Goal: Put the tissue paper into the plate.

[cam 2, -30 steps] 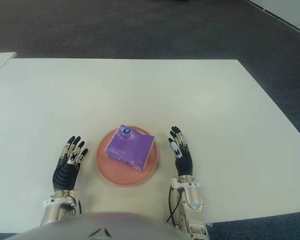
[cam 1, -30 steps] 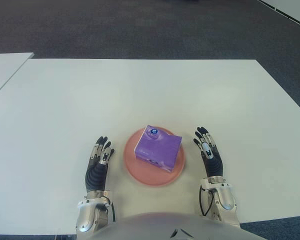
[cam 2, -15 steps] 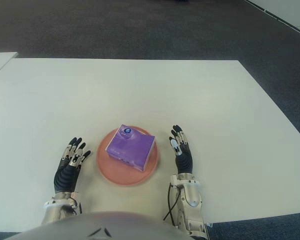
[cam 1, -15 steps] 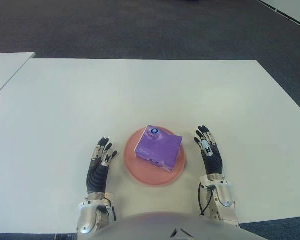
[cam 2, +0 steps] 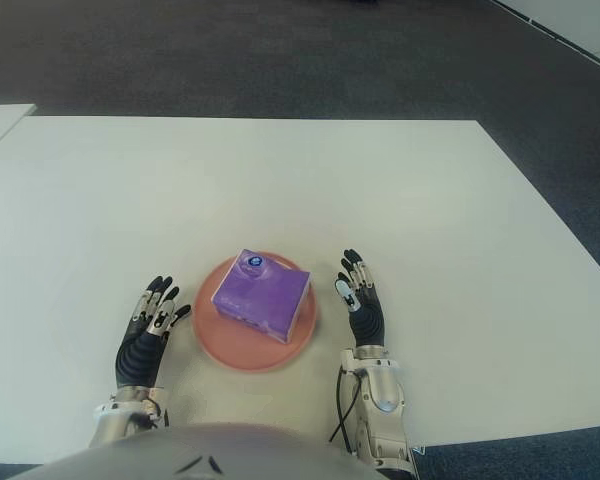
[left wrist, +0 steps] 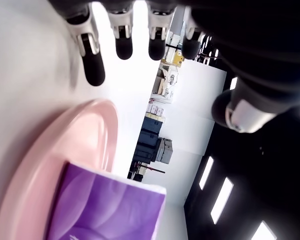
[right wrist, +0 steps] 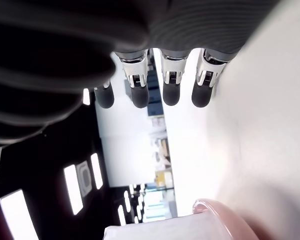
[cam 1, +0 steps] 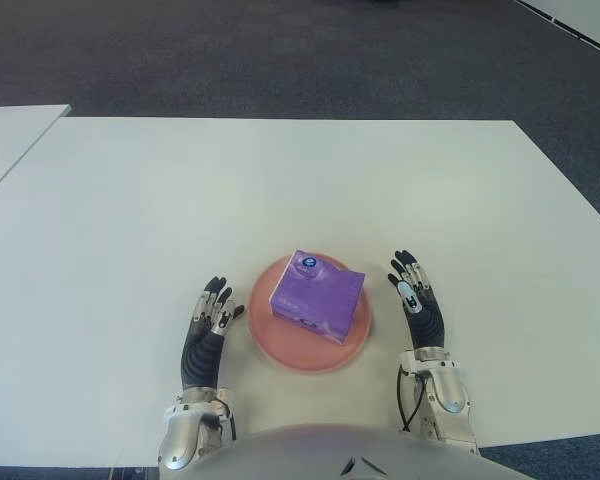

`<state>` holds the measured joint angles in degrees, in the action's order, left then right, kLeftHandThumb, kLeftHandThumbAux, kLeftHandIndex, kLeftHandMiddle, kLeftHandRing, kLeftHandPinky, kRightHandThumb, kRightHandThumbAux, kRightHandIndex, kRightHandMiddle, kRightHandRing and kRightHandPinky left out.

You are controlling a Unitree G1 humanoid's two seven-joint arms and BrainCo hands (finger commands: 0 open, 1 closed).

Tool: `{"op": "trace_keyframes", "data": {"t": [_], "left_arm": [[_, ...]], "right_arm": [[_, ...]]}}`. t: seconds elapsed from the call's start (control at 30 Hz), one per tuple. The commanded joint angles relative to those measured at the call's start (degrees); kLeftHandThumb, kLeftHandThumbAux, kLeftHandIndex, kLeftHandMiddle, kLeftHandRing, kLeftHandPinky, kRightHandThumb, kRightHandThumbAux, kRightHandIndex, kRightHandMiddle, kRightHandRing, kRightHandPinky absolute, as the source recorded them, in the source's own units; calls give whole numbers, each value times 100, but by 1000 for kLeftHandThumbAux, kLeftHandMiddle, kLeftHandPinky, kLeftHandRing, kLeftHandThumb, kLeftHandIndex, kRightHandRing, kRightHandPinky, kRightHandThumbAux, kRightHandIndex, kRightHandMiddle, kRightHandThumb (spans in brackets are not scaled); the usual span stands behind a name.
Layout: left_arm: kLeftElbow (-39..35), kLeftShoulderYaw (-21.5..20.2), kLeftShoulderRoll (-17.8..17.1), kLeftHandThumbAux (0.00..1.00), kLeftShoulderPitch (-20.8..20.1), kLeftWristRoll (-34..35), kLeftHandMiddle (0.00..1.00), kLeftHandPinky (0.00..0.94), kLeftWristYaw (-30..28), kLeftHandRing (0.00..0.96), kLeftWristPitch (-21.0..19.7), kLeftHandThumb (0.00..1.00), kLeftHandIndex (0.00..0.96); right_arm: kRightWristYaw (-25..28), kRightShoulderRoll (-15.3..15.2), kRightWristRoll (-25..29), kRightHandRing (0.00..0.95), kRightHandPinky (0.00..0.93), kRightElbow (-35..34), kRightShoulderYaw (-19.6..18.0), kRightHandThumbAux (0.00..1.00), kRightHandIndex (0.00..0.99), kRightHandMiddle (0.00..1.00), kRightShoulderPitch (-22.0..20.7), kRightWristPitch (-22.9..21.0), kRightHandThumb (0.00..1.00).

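**Tissue pack in the plate, left hand drawing closer**

The purple tissue paper pack (cam 1: pixel 317 297) sat inside the pink plate (cam 1: pixel 270 345) near the front edge of the white tabletop (cam 1: pixel 280 190), lying slightly askew with one corner reaching toward the plate's far rim. Neither hand held it. The left hand (cam 1: pixel 208 330) showed just beside the plate's left rim, fingers straight and spread, empty. Compared with a second earlier it had shifted toward the plate and a little nearer the body, so its fingertips now stood close to the rim. The right hand (cam 1: pixel 417 305) showed on the plate's right side, fingers likewise extended and empty, in nearly the same place as before. The pack and the plate had not moved. Judging by how things lay, the placing was already done, and the left hand's drift looked like settling rather than a new grasp.
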<state>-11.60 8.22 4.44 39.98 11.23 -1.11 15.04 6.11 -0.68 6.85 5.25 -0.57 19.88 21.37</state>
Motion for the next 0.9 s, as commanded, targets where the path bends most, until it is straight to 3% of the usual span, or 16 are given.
{"op": "trace_keyframes", "data": {"t": [0.03, 0.9], "left_arm": [[187, 74, 138, 512, 250, -98, 1, 0, 94, 0, -51, 76, 20], [407, 128, 144, 511, 232, 557, 0, 0, -69, 0, 26, 88, 1]], "right_arm": [[-16, -50, -51, 0, 0, 271, -73, 429, 0, 0, 168, -269, 45], [113, -123, -16, 0, 0, 50, -56, 417, 0, 0, 410, -356, 54]]}}
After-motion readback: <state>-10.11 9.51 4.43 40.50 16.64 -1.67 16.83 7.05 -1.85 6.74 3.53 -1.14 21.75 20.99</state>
